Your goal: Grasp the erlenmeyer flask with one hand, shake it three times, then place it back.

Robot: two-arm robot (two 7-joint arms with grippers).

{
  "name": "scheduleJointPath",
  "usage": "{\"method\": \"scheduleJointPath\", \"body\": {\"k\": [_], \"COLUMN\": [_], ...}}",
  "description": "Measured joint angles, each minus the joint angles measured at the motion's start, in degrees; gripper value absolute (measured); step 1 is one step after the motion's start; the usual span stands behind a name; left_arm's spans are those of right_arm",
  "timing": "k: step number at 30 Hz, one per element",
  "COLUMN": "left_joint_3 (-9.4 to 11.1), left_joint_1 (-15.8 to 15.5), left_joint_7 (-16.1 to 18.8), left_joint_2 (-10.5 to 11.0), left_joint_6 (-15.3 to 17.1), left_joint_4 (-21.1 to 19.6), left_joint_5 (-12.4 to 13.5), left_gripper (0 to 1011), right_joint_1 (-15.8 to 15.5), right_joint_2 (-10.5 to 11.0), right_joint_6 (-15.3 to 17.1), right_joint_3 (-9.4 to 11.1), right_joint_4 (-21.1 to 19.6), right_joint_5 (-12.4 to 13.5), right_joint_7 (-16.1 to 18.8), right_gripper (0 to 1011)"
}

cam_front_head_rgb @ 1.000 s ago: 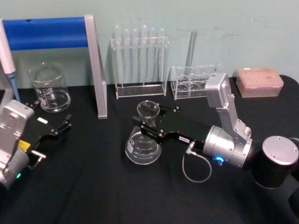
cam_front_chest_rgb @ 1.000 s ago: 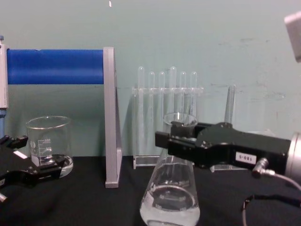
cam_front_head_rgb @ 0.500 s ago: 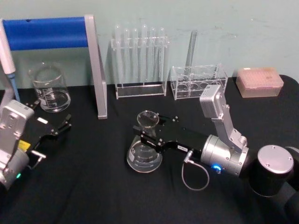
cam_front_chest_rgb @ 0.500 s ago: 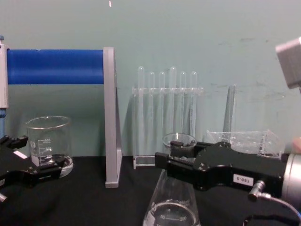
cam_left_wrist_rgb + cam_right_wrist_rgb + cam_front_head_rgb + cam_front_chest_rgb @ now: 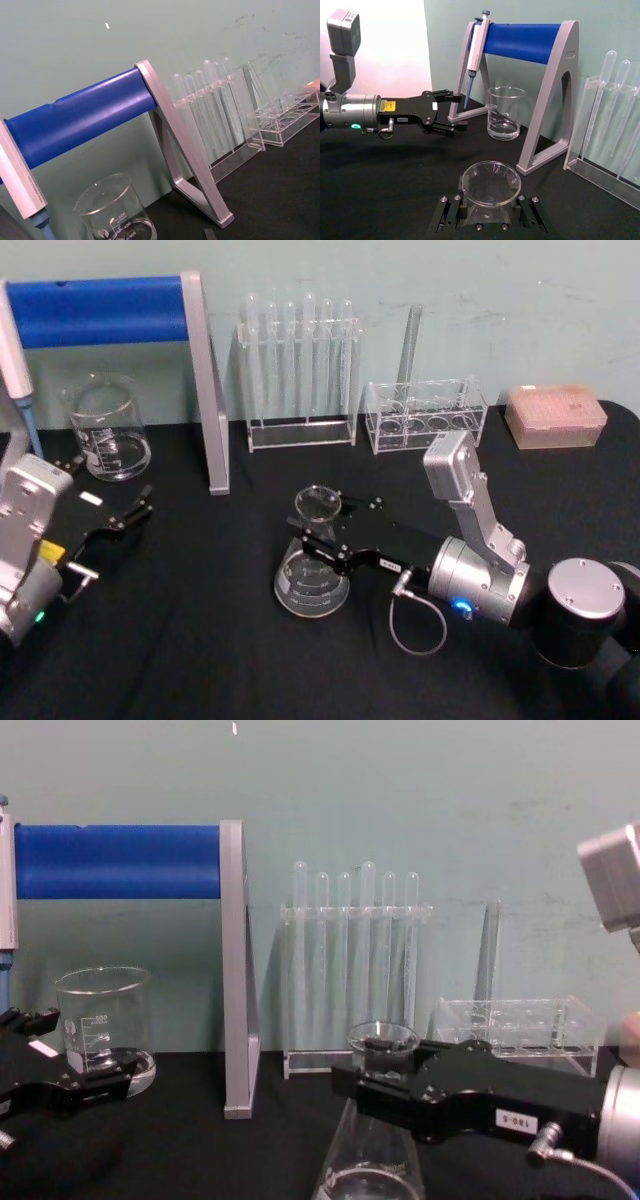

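The erlenmeyer flask (image 5: 310,585) is a clear glass cone with a little liquid, standing upright at the middle of the black table (image 5: 200,640). My right gripper (image 5: 322,528), the hand with the "180-5" label, is shut on its neck just below the flared rim. In the chest view the flask (image 5: 368,1165) sits low, with the right gripper (image 5: 372,1080) reaching in from the right. The right wrist view looks down on the flask's rim (image 5: 490,182) between the fingers (image 5: 446,212). I cannot tell whether its base touches the table. My left gripper (image 5: 115,520) rests open at the left.
A glass beaker (image 5: 105,430) stands at the back left beside the blue pipette stand (image 5: 200,390). A rack of test tubes (image 5: 300,375), a second clear rack (image 5: 425,415) and a pink tip box (image 5: 555,415) line the back wall. Bare black table lies in front.
My right gripper has brought the flask down; in the chest view its rim dropped well below where it was. The left arm has not moved.
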Motion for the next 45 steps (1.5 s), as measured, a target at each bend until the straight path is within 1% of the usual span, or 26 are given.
{"method": "scheduleJointPath", "body": {"k": [13,26,27,28,29,30,31,32,35,36,39,40,41,44,45], "left_joint_3": [0.0,0.0,0.0,0.0,0.0,0.0,0.0,0.0,0.0,0.0,0.0,0.0,0.0,0.0,0.0], "left_joint_1": [0.01,0.0,0.0,0.0,0.0,0.01,0.0,0.0,0.0,0.0,0.0,0.0,0.01,0.0,0.0], "left_joint_7": [0.0,0.0,0.0,0.0,0.0,0.0,0.0,0.0,0.0,0.0,0.0,0.0,0.0,0.0,0.0], "left_joint_2": [0.0,0.0,0.0,0.0,0.0,0.0,0.0,0.0,0.0,0.0,0.0,0.0,0.0,0.0,0.0], "left_joint_6": [0.0,0.0,0.0,0.0,0.0,0.0,0.0,0.0,0.0,0.0,0.0,0.0,0.0,0.0,0.0], "left_joint_4": [0.0,0.0,0.0,0.0,0.0,0.0,0.0,0.0,0.0,0.0,0.0,0.0,0.0,0.0,0.0], "left_joint_5": [0.0,0.0,0.0,0.0,0.0,0.0,0.0,0.0,0.0,0.0,0.0,0.0,0.0,0.0,0.0], "left_gripper": [1001,1001,1000,1001,1001,1001,1001,1001,1001,1001,1001,1001,1001,1001,1001], "right_joint_1": [-0.38,-0.37,-0.37,-0.36,-0.35,-0.34,-0.34,-0.34,-0.33,-0.33,-0.32,-0.32,-0.32,-0.32,-0.32], "right_joint_2": [-0.24,-0.2,-0.2,-0.2,-0.2,-0.2,-0.2,-0.2,-0.2,-0.2,-0.2,-0.2,-0.2,-0.2,-0.2], "right_joint_6": [0.36,0.36,0.36,0.37,0.36,0.35,0.35,0.36,0.36,0.36,0.36,0.36,0.36,0.36,0.36], "right_joint_3": [0.25,0.28,0.28,0.28,0.28,0.28,0.28,0.28,0.29,0.28,0.28,0.28,0.28,0.28,0.27], "right_joint_4": [-0.02,-0.08,-0.08,-0.08,-0.09,-0.11,-0.11,-0.11,-0.11,-0.11,-0.11,-0.11,-0.11,-0.11,-0.11], "right_joint_5": [-1.02,-0.87,-0.85,-0.84,-0.79,-0.78,-0.77,-0.77,-0.75,-0.74,-0.73,-0.73,-0.72,-0.71,-0.71], "right_joint_7": [-0.59,-0.48,-0.47,-0.47,-0.46,-0.44,-0.44,-0.44,-0.42,-0.4,-0.38,-0.38,-0.38,-0.37,-0.37], "right_gripper": [449,449,460,483,527,527,589,611,730,730,842,842,894,973,985]}}
